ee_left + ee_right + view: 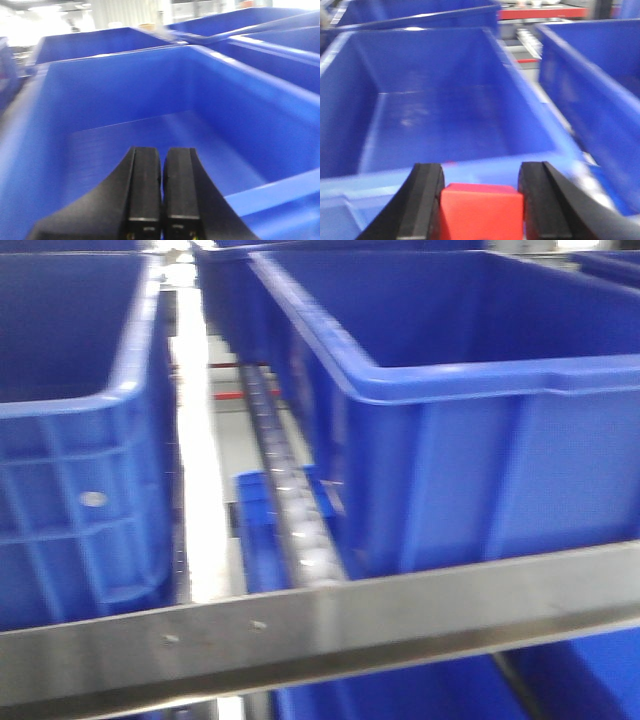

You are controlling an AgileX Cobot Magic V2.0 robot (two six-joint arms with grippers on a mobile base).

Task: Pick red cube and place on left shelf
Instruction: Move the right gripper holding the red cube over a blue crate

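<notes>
My right gripper (481, 172) is shut on the red cube (482, 210), which sits between its two black fingers. It hovers just in front of the near rim of a big blue crate (445, 100). The left shelf shows in the front view as a steel front rail (320, 625), a white roller track (300, 510) and blue crates (450, 390). My left gripper (161, 152) is shut and empty, held above the open inside of a blue crate (150, 100). Neither gripper shows in the front view.
A second blue crate (70, 390) stands left of the roller track. Another crate (600, 75) lies right of the one ahead of the right gripper. More blue crates (250, 25) stand behind and beside the left one. Views are blurred.
</notes>
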